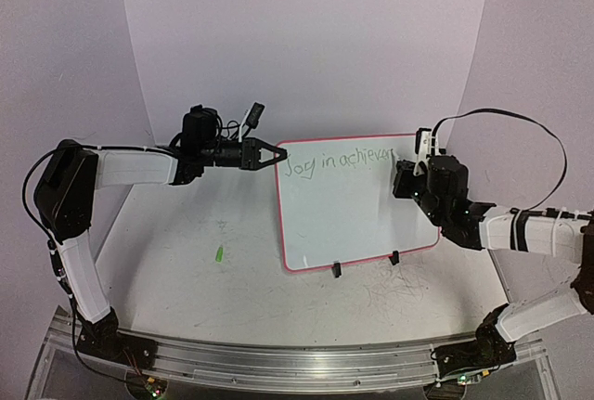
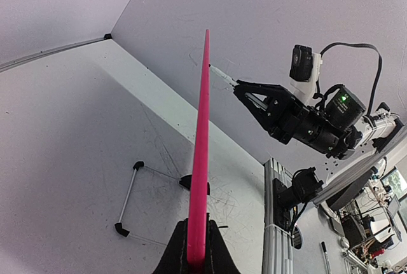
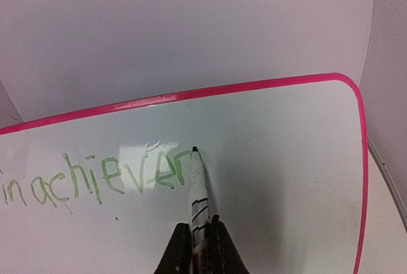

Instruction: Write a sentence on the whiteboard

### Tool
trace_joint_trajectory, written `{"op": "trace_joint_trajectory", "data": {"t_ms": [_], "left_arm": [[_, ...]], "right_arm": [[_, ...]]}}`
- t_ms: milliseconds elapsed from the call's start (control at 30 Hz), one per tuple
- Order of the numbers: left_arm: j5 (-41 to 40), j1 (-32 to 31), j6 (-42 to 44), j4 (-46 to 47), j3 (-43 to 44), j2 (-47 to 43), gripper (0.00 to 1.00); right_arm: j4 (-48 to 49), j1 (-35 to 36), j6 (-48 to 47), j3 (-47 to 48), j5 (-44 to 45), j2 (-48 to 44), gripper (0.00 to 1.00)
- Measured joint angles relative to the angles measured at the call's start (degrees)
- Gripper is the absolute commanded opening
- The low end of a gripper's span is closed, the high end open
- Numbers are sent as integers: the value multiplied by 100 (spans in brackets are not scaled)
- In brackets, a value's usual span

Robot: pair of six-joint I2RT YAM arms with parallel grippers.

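The whiteboard [image 1: 357,210] stands tilted on two black clip feet, its pink-red rim seen edge-on in the left wrist view [image 2: 202,147]. My left gripper [image 1: 276,153] is shut on the board's top left rim [image 2: 196,248]. Green writing, the sentence [image 1: 339,162], reads "Joy in achiever" along the top. My right gripper [image 3: 200,239] is shut on a white marker [image 3: 198,191] whose dark tip touches the board at the end of the last letter. The writing shows in the right wrist view [image 3: 95,178] as "in achiever".
A small green cap or scrap [image 1: 219,254] lies on the table left of the board. Grey scribble marks [image 1: 394,281] cover the table in front of the board. A wire stand piece [image 2: 130,194] lies behind the board. The white backdrop curves up behind.
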Motion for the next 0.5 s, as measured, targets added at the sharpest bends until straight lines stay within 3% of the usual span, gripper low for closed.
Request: {"op": "trace_joint_trajectory", "data": {"t_ms": [500], "left_arm": [[-9,0,-3,-44,0,-11,0]], "right_arm": [[-55,-13,180,-234,24,-110,0]]}}
